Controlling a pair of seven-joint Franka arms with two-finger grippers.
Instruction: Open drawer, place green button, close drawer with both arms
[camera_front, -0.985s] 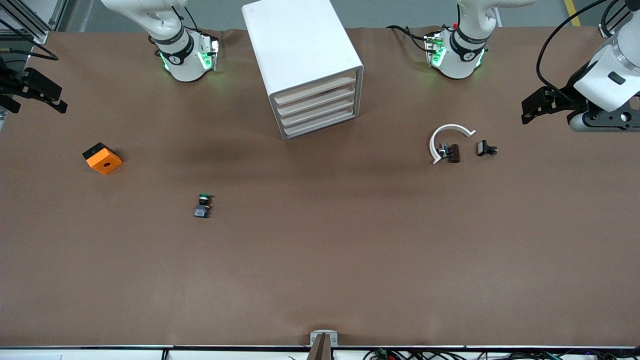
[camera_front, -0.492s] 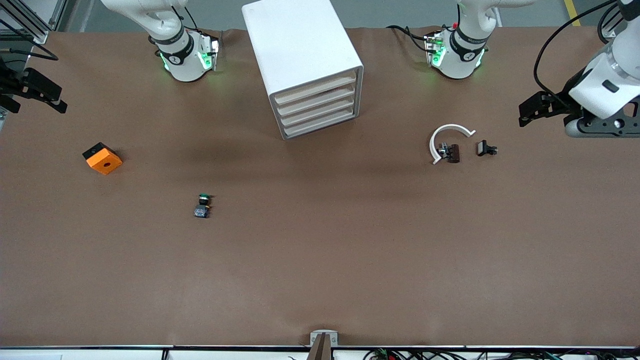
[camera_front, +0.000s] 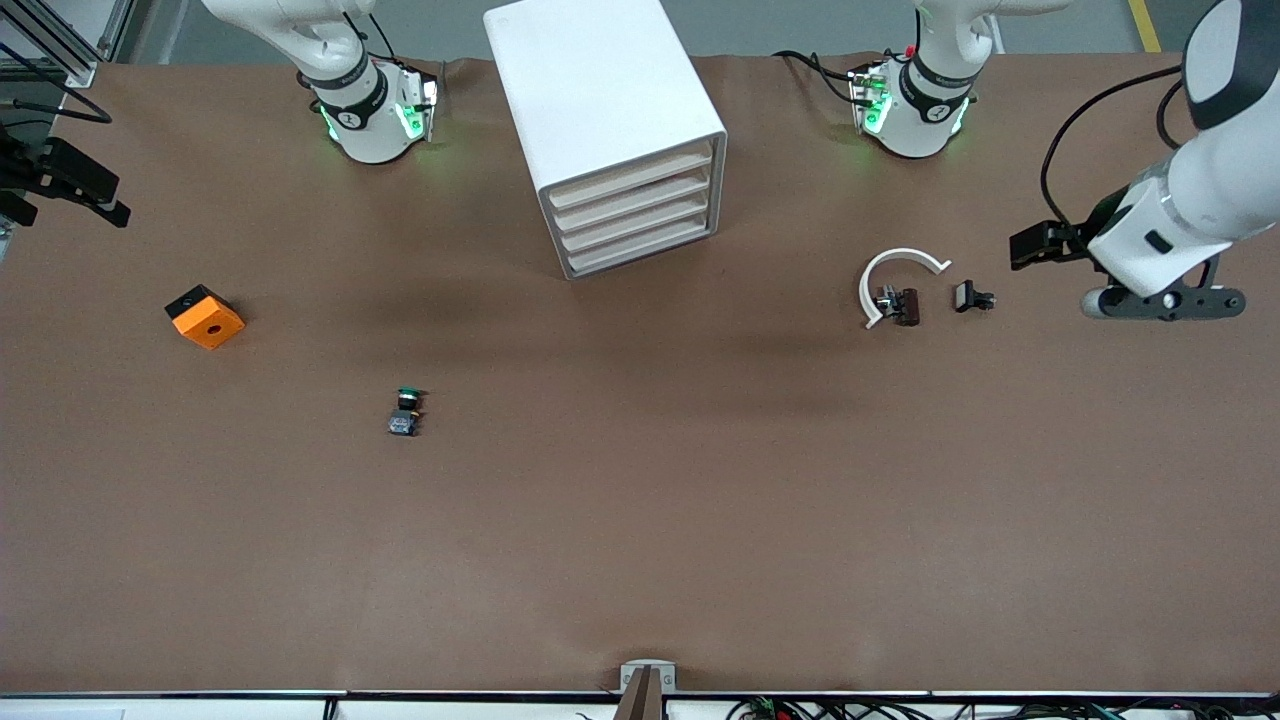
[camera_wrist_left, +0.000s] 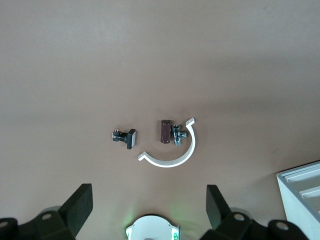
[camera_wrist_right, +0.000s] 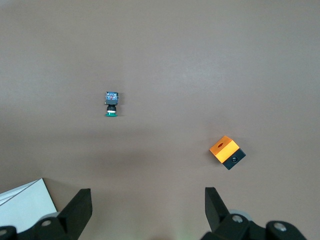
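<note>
Left hand wide over bare table near white ring; right hand wide; button unobstructed.

Robotics lab: 2 white arms bolted to brown-covered table, cables along edge.

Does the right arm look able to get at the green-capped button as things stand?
Probably yes. The button lies alone on bare table toward the right arm's end, nothing touching it. The right gripper is up in the air, open and empty; the orange block sits well apart.
</note>
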